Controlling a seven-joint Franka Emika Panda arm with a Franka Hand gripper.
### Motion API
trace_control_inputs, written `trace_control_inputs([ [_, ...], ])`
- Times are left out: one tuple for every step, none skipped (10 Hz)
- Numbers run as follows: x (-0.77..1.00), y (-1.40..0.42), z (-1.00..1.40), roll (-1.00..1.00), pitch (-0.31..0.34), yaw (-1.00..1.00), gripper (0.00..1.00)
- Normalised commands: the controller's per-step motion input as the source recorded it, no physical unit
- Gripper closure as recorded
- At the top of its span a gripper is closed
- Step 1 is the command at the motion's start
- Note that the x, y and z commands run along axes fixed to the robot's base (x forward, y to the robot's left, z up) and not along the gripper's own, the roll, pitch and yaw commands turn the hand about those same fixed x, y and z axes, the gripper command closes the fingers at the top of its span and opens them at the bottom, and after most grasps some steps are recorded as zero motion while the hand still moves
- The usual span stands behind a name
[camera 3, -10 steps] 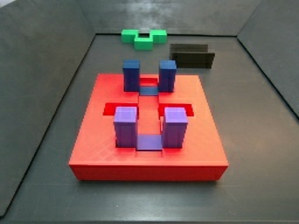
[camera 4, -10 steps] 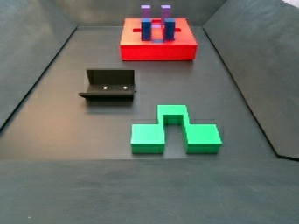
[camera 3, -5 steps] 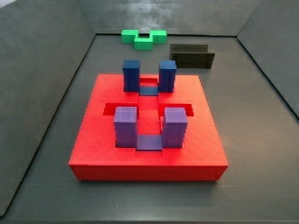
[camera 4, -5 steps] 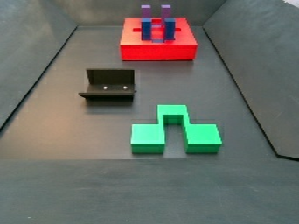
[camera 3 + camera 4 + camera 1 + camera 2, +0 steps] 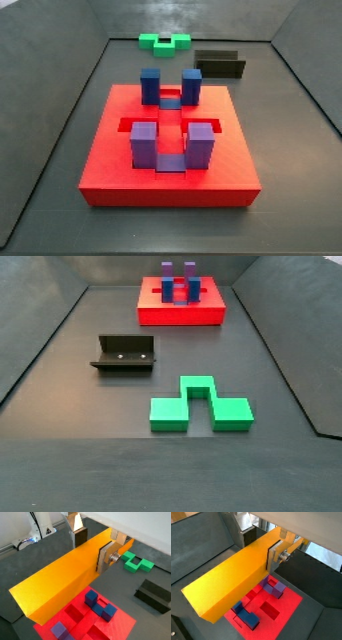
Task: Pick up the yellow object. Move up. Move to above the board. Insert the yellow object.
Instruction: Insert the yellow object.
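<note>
End effector clamps yellow object | above board

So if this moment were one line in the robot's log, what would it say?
claw: shut on yellow object, out of both side views | yellow object: held in the air above board | insertion: not yet done | green block, fixture: on floor

We see the gripper only in both wrist views, high above the board. Its silver fingers are clamped on the bar, one plate against each long face.
</note>
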Motion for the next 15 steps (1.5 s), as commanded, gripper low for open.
trace_control_inputs([
  [0.53, -0.09, -0.35, -0.07, -0.033, -0.04, 1.0],
  [0.7, -0.13, -0.55, -0.08, -0.061, -0.09, 1.0],
  [0.59, 0.0, -0.65, -0.07, -0.116, -0.03, 1.0],
  [0.74, 0.0, -0.65, -0.08, -0.099, 0.0, 1.0],
  [0.63, 0.0, -0.65, -0.05, -0.113, 0.0, 1.0],
  [0.14, 0.0, -0.51, 0.06, -0.05, 0.22, 1.0],
  [0.01, -0.04, -0.63, 0.16, -0.034, 0.43, 1.0],
  [0.0, -0.15, -0.71, 0.23, -0.033, 0.49, 1.0],
  [-0.04, -0.24, -0.69, 0.3, -0.027, 0.52, 1.0],
  [-0.11, -0.38, -0.61, 0.36, 0.0, 0.39, 1.0],
  [-0.08, -0.37, -0.57, 0.38, 0.0, 0.27, 1.0],
  [-0.17, -0.27, -0.43, 0.44, 0.0, 0.08, 1.0],
  [-0.42, -0.01, -0.13, 0.19, 0.0, -0.23, 1.0],
  [-0.36, 0.0, 0.0, 0.03, 0.006, -0.47, 1.0],
  [-0.14, 0.01, 0.05, 0.0, 0.0, -0.44, 1.0],
])
